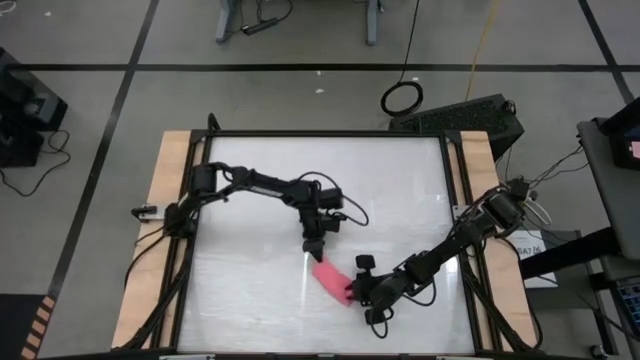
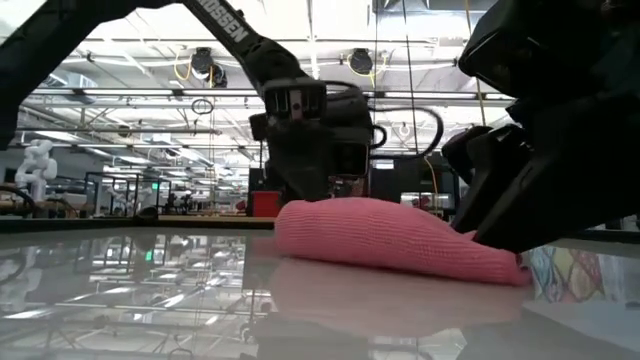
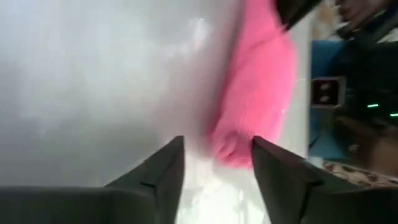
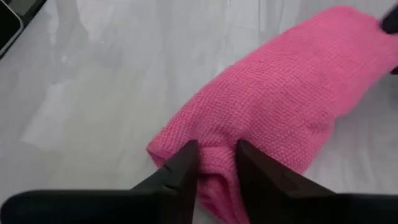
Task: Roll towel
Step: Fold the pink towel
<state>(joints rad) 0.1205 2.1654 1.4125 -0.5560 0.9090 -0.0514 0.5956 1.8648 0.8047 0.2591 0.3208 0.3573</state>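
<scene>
The pink towel [image 1: 331, 277] lies as a short roll on the white table, slanting from far left to near right; it also shows in the low view [image 2: 400, 240]. My left gripper [image 1: 313, 252] is open just off the roll's far-left end [image 3: 231, 149], its fingertips standing on either side of that end. My right gripper [image 1: 353, 292] is at the roll's near-right end, closing on the towel [image 4: 292, 93]. The white tag is not visible. My right gripper has a bulge of cloth at the roll's near-right end [image 4: 216, 155] between its two fingers [image 4: 184, 167]. The fingers come low and slanting from the table's near right side, along the roll. The roll rests on the table.
The table's wooden side rails [image 1: 172, 200] and black frame bound the white surface. There is bare surface to the left of and beyond the towel [image 1: 250, 290]. Both arms reach toward the table's near middle and stand close together.
</scene>
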